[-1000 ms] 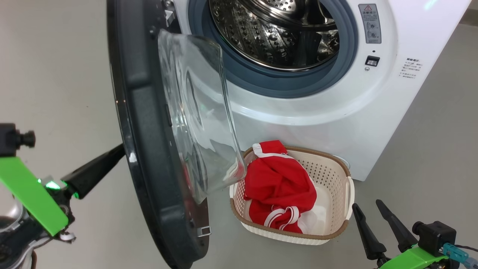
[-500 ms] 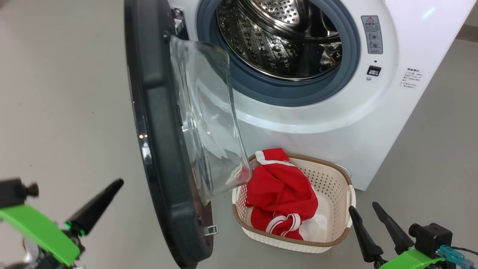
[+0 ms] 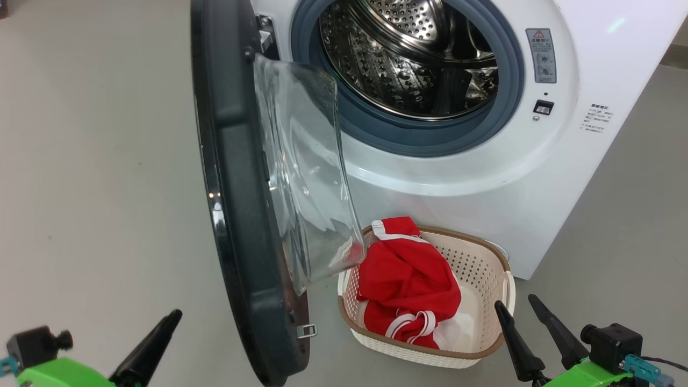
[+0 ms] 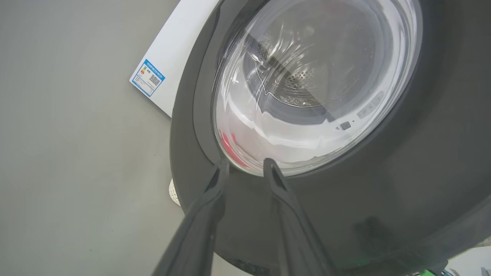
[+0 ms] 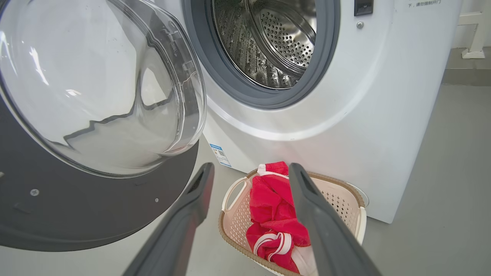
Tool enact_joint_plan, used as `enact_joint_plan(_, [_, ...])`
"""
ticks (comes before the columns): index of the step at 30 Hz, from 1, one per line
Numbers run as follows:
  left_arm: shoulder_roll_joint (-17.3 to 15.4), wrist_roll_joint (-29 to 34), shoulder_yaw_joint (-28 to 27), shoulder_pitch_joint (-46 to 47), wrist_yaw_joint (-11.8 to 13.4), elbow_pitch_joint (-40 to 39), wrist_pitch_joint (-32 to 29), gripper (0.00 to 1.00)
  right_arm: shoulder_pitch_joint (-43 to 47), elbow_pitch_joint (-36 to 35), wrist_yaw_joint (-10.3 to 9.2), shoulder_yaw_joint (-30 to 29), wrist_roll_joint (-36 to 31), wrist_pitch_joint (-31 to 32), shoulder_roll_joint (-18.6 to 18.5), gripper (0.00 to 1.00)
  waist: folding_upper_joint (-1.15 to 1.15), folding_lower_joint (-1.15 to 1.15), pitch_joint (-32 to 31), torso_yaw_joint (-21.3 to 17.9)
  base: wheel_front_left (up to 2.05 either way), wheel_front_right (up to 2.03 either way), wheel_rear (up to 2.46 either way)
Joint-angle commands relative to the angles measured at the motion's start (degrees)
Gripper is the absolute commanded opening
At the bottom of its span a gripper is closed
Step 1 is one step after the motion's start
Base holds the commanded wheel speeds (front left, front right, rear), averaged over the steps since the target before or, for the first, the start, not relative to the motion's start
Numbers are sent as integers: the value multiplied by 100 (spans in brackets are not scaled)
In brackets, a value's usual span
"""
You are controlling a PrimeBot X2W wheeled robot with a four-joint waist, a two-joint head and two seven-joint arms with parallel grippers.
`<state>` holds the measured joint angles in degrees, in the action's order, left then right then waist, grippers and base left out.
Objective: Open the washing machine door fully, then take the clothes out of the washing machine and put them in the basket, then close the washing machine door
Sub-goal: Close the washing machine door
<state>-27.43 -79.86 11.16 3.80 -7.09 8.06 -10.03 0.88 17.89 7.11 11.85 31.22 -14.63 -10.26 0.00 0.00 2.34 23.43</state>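
At seven o'clock in our head view, one dark finger [image 3: 148,346] of our left claw [image 4: 245,164] rises from the bottom edge, clear of the door [image 3: 236,215]. From its wrist we see both fingers parted by a moderate gap with nothing between them, tips aimed at the door's black rim just under the glass bowl [image 4: 314,76]. Our right claw [image 3: 515,301], at five o'clock, is spread wide and holds nothing.

The door stands swung out, nearly edge-on to our head view. Its bowl bulges toward three o'clock, and the bowl's lower lip overlaps the rim of the basket [image 3: 473,263] at ten o'clock. Bare grey floor [image 3: 91,161] lies open at nine o'clock of the door, with more floor at three o'clock of the washing machine [image 3: 484,193]. The steel drum [image 3: 408,54] gapes at twelve o'clock, ringed by the grey gasket [image 3: 408,141].

The clothes [image 3: 408,274] lie piled in the basket toward its nine o'clock side, one red fold reaching over the rim at twelve. The basket sits on the floor at the machine's foot, at ten o'clock from our right claw, whose nearer fingertip is just beside the white handle [image 3: 509,293]. From our left claw the clothes lie at three o'clock, beyond the door.
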Motion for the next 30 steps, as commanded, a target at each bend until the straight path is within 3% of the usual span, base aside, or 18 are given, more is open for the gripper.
enact_joint_plan(1, [-139, 55, -188, 104, -40, -66, 126, 49, -160, -110, 37, 126, 4, -37, -49, 100, 0, 0, -4, 6, 0, 0, 0])
enact_joint_plan(5, [-48, 80, -20, -31, -40, 98, 584, 83, -173, -107, 37, 141, 6, -37, -39, 100, 0, 0, -7, 17, 0, 0, 0])
enact_joint_plan(8, [-2, 156, 173, -84, -40, 256, 933, 91, -190, -103, 37, 147, 10, -37, -38, 100, 0, 0, -5, 26, 0, 0, 0])
enact_joint_plan(9, [39, 127, 270, -95, -40, 345, 1143, 100, -195, -102, 37, 151, 15, -37, -41, 100, 0, 0, -12, 31, 0, 0, 0])
enact_joint_plan(16, [58, 211, 577, -76, -40, 733, 1896, 100, -209, -95, 37, 164, 35, -37, -63, 100, 0, 0, -25, 25, 0, 0, 0])
enact_joint_plan(24, [68, 1130, 1056, 96, -40, 1339, 2456, 100, -209, -89, 37, 151, 43, -37, -57, 100, 0, 0, -39, 17, 0, 0, 0])
enact_joint_plan(30, [408, 2255, 573, 177, -40, 1525, 2499, 100, -194, -99, 37, 135, 47, -37, -61, 100, 0, 0, -60, 11, 0, 0, 0])
